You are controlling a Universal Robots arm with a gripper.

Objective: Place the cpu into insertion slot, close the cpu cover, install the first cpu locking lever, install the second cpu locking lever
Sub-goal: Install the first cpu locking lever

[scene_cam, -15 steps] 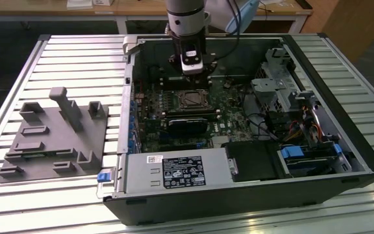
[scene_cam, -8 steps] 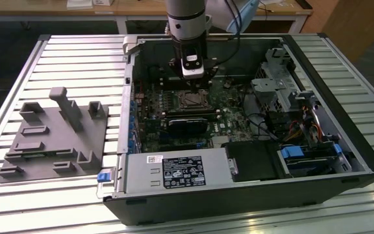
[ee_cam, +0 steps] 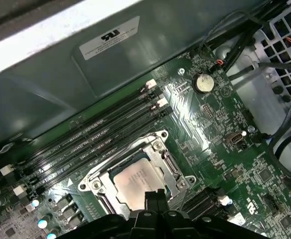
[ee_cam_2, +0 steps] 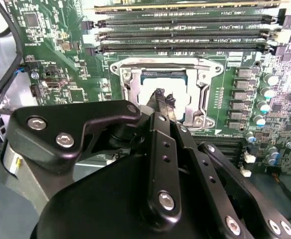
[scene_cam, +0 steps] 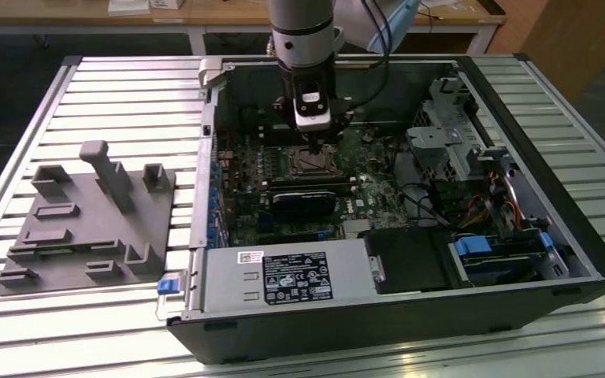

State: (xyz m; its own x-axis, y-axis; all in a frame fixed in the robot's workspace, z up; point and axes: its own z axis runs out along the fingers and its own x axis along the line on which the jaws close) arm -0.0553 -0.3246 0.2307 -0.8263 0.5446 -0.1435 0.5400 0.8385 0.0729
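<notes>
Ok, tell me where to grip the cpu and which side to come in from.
Take the cpu by two opposite edges, coming straight down from above. It lies flat, silvery top up, framed closely by the cpu cover, with the memory slots alongside, so a sideways approach looks blocked and room to pinch may be tight. The hand hovers right over it.

You have a grey fixture tray [scene_cam: 87, 228] on the slatted table [scene_cam: 124, 87], just beside the open computer case [scene_cam: 387, 315] on the exterior view's left. Inside the case sit the labelled power supply [scene_cam: 281, 279], the long memory slots [ee_cam_2: 180, 35] and a round coin battery [ee_cam: 202, 82].
</notes>
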